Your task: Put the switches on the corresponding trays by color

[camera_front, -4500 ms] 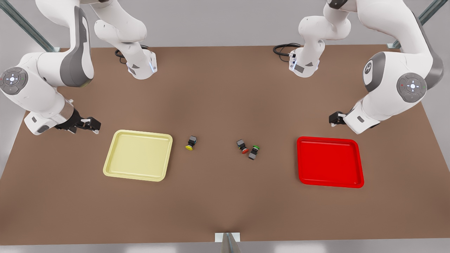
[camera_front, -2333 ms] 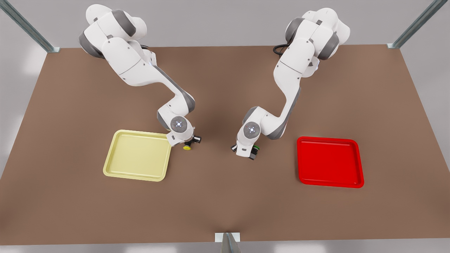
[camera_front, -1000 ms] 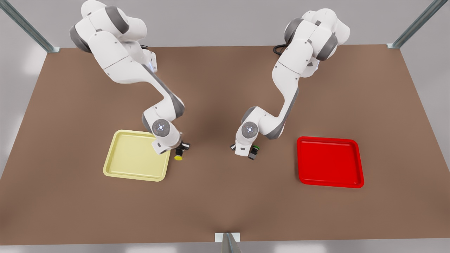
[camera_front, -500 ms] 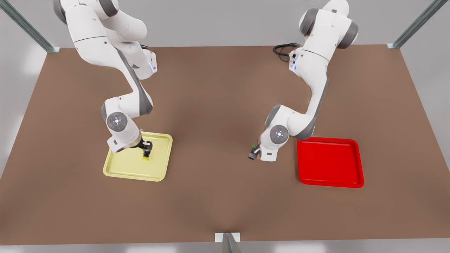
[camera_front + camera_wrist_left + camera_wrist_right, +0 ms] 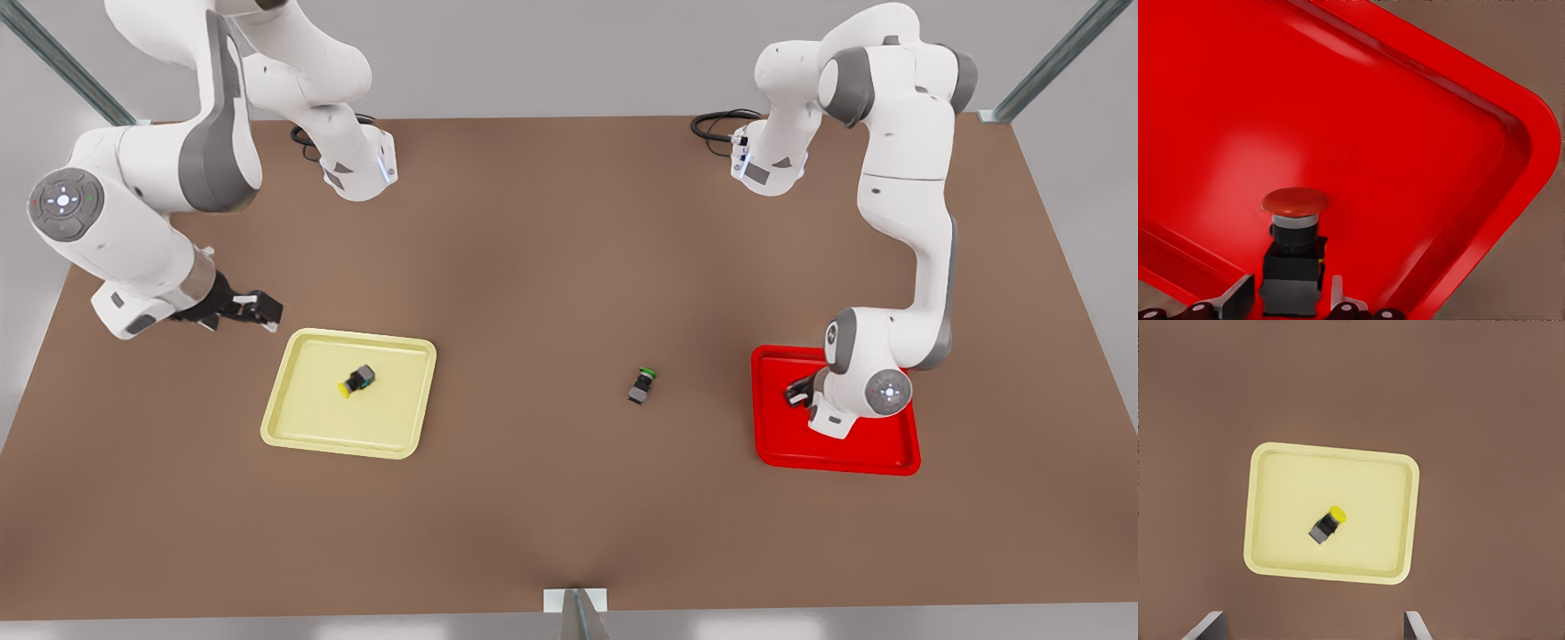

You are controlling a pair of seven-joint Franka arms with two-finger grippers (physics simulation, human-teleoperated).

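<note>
The yellow-capped switch (image 5: 357, 380) (image 5: 1328, 523) lies on its side inside the pale yellow tray (image 5: 298, 418) (image 5: 1265, 513). My right gripper (image 5: 258, 311) (image 5: 1315, 627) hangs open, high above the table beyond that tray's far-left corner in the front view. At the front view's right, my left gripper (image 5: 797, 392) (image 5: 1291, 297) is down inside the red tray (image 5: 889, 449) (image 5: 1438, 133) near its left rim. The red-capped switch (image 5: 1295, 230) lies on its side between its fingers (image 5: 1241, 300), with a thin gap on each side of the dark body.
A green-capped switch (image 5: 642, 385) lies on the brown table (image 5: 551, 516) between the two trays, nearer the red one. Both arm bases and black cables sit along the far edge. A metal bracket (image 5: 576, 609) stands at the near edge.
The right gripper let go of the yellow switch in the yellow tray and drew back up to the front view's left. The left gripper carried the red switch from mid-table into the red tray.
</note>
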